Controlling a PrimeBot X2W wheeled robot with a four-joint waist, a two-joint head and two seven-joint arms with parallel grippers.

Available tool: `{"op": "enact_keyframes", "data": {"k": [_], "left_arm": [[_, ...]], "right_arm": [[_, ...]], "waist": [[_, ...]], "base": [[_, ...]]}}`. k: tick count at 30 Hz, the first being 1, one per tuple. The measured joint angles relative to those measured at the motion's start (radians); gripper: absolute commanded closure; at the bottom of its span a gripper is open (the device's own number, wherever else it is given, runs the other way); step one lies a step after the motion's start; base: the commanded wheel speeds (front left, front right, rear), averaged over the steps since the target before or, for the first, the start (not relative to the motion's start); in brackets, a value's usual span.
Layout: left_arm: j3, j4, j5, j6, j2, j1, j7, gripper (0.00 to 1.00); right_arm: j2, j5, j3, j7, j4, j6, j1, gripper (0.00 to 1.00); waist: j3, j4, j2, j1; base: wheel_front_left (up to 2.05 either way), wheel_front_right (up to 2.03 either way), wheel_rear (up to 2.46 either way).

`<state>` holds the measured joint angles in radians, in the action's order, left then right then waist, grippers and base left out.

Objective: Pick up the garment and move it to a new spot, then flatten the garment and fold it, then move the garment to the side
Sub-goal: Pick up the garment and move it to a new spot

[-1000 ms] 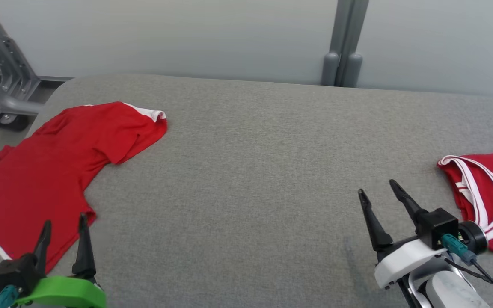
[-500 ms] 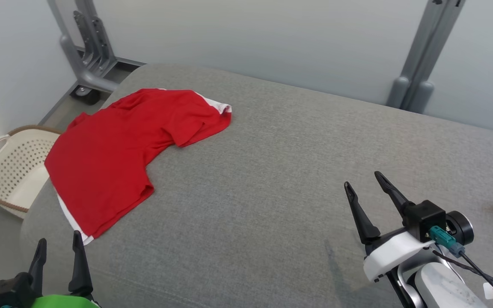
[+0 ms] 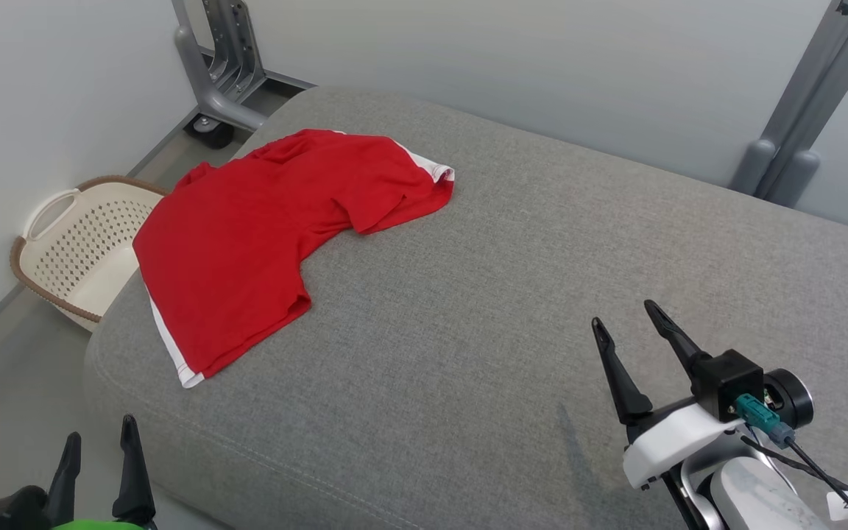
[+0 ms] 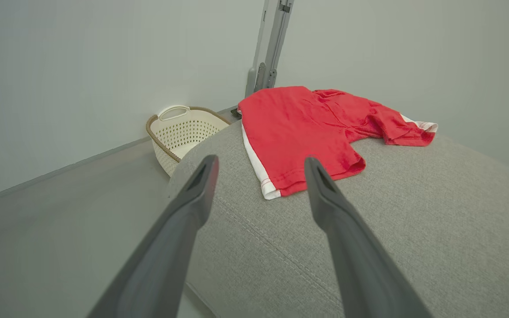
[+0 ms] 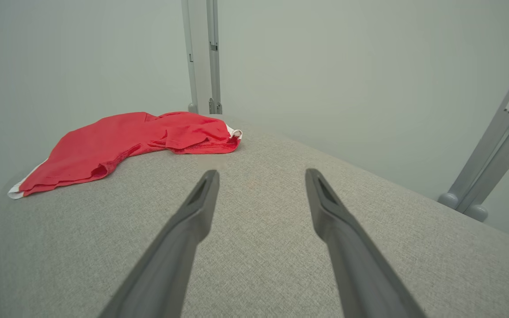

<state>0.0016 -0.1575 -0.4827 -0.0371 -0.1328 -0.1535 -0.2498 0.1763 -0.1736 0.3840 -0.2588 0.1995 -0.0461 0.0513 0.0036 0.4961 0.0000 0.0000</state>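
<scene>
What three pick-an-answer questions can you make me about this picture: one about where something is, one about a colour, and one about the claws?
1. Where is the basket?
A) on the floor beside the grey cushion
B) on top of the cushion
C) hanging on the wall

2. What colour is the shirt?
A) blue
B) red with white trim
C) green

3. How are the left claw and right claw?
A) both open and empty
B) both shut on the shirt
C) both holding the basket

Answers: 1 A, it stands on the floor by the cushion's edge; 2 B, red cloth with white edging; 3 A, each stands wide with nothing in it.
</scene>
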Motion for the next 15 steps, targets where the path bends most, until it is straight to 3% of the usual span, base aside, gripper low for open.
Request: {"op": "enact_keyframes", "data": {"k": [8, 15], "left_arm": [[0.03, -0.087, -0.167, 0.043, 0.039, 0.078, 0.112, 0.0], [0.07, -0.185, -0.285, 0.045, 0.051, 0.183, 0.231, 0.0]], "right_arm": [[0.019, 0.03, 0.026, 0.0, -0.014, 0.011, 0.006, 0.0], [0.029, 0.056, 0.037, 0.0, -0.038, 0.02, 0.06, 0.0]], "waist": [[0.078, -0.006, 0.0, 0.0], [0.166, -0.033, 0.0, 0.0001]], "base": [[0.0, 0.0, 0.0], [0.0, 0.0, 0.0]]}}
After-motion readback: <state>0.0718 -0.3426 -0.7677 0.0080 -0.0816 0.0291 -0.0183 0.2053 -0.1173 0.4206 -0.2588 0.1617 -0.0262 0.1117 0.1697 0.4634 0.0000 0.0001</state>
